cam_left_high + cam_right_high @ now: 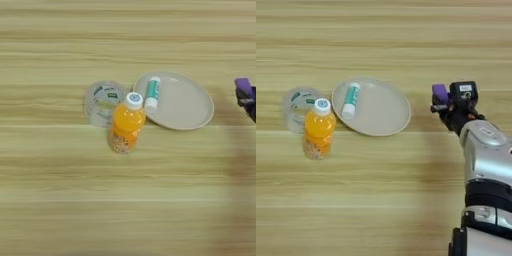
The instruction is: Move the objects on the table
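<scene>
A small orange-drink bottle (127, 122) with a white cap stands upright on the wooden table (125, 200), left of centre. A white-and-teal glue stick (152, 93) lies on the left part of a pale round plate (190, 107). At the right, the silver forearm comes up from the bottom edge. My right gripper (440, 100) is shut on a small purple block (440, 91), held above the table to the right of the plate (381, 112) and clear of its rim.
A clear roll of tape (102, 102) lies flat just behind and left of the bottle, close to the plate's left rim. Bare wood stretches across the front and back of the table.
</scene>
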You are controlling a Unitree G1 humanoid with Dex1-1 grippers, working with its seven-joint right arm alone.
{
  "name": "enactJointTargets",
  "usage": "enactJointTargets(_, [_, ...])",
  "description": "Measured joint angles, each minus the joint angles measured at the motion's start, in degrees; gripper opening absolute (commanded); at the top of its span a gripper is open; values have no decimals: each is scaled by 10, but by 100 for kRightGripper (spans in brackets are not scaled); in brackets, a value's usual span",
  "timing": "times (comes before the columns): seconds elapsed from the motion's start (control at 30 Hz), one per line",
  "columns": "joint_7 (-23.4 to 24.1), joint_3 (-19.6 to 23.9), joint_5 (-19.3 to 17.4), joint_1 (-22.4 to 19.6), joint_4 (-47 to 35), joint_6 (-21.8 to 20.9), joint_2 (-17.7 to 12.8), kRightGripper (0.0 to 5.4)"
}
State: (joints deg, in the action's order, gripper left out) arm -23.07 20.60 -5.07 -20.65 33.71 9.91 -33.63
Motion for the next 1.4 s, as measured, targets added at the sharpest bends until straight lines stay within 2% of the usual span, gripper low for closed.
enactJointTargets(0.3, [-10,-27,12,-50,155,-48,1,142])
enactJointTargets(0.43, [-12,-34,13,-64,190,-69,1,142])
enactJointTargets(0.73, [-12,-44,13,-79,234,-85,1,142])
enactJointTargets(1.4, [-12,-53,13,-86,246,-95,1,142])
